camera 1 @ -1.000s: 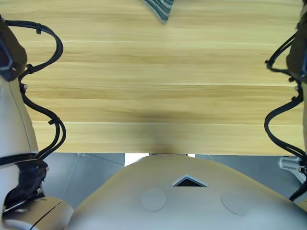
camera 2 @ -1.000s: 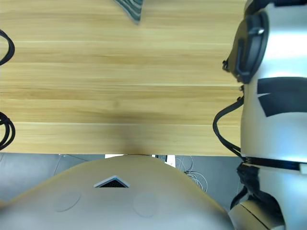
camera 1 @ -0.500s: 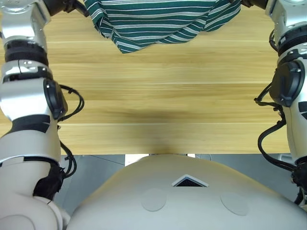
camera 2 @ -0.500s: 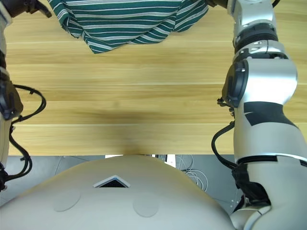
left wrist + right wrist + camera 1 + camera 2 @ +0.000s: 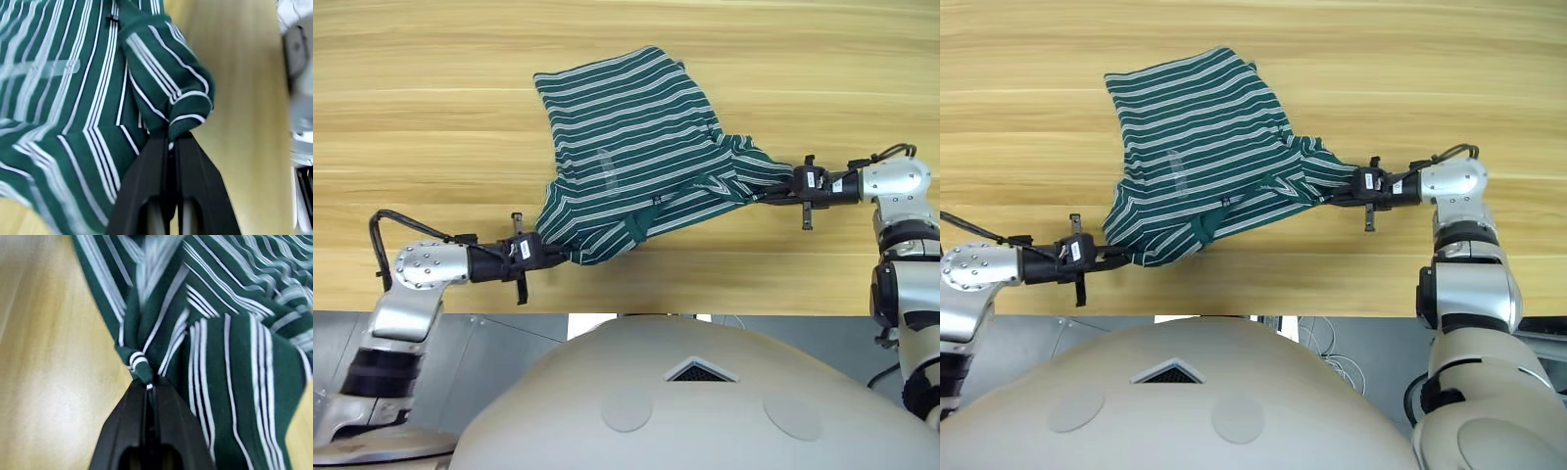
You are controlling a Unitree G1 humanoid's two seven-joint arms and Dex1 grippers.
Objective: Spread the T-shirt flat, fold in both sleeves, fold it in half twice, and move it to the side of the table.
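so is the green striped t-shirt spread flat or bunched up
Not flat: the green white-striped T-shirt lies rumpled on the light wooden table, cloth bunched between the left end effector and right end effector pinching it.

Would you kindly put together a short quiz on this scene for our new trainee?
1. True or false: the left pincer is shut on the T-shirt.
2. Which pattern does the T-shirt have? A) plain red B) green with white stripes C) blue dots
3. Fill in: the right pincer is shut on the ____.

Key: 1 true; 2 B; 3 T-shirt.
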